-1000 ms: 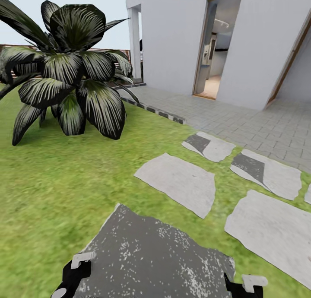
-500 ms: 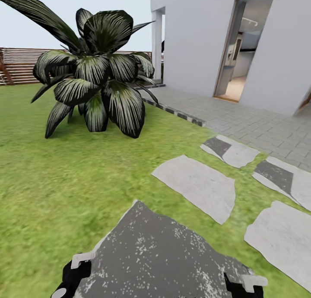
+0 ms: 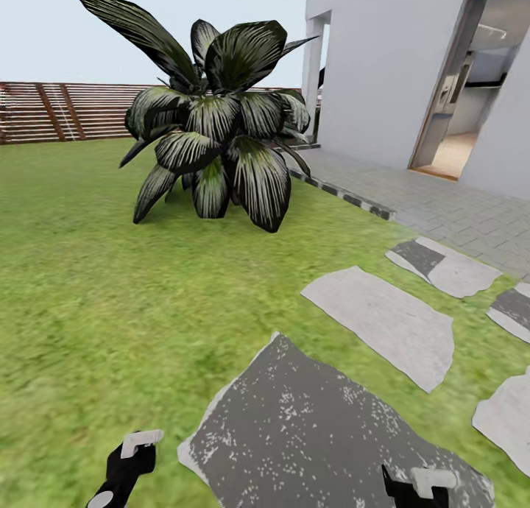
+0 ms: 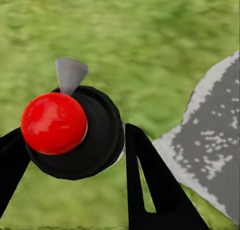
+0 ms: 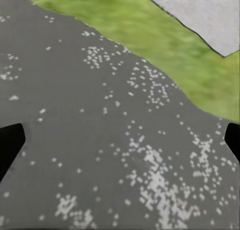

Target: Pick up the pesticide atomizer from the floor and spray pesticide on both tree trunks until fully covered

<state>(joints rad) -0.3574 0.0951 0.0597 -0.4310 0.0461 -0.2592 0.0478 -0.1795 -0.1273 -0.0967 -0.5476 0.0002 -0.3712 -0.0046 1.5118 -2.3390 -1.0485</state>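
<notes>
In the head view both arms hang low over the ground: the left gripper [image 3: 126,464] over the lawn [image 3: 110,287] and the right gripper [image 3: 417,487] over a dark stepping stone [image 3: 324,434]. Far ahead of the left gripper stands a dark leafy plant [image 3: 217,140], with the slatted fence [image 3: 66,110] behind it. Well ahead of the right gripper are the house [image 3: 383,66] and its open doorway [image 3: 464,118]. We judge the plant is not a tree to spray, so one risk is steering toward it or the door instead of searching the garden for the trunks. In the left wrist view, the atomizer [image 4: 75,135], a black round body with a red ball [image 4: 54,123] and a grey nozzle [image 4: 70,74], sits between the two black fingers, which seem closed against it. We think the hold looks off-centre, so a jolt while driving could let it slip or twist the nozzle away. In the right wrist view the fingers stand spread wide at the frame's edges, holding nothing, with the speckled stone directly beyond them. Its low hang risks scraping the ground.
</notes>
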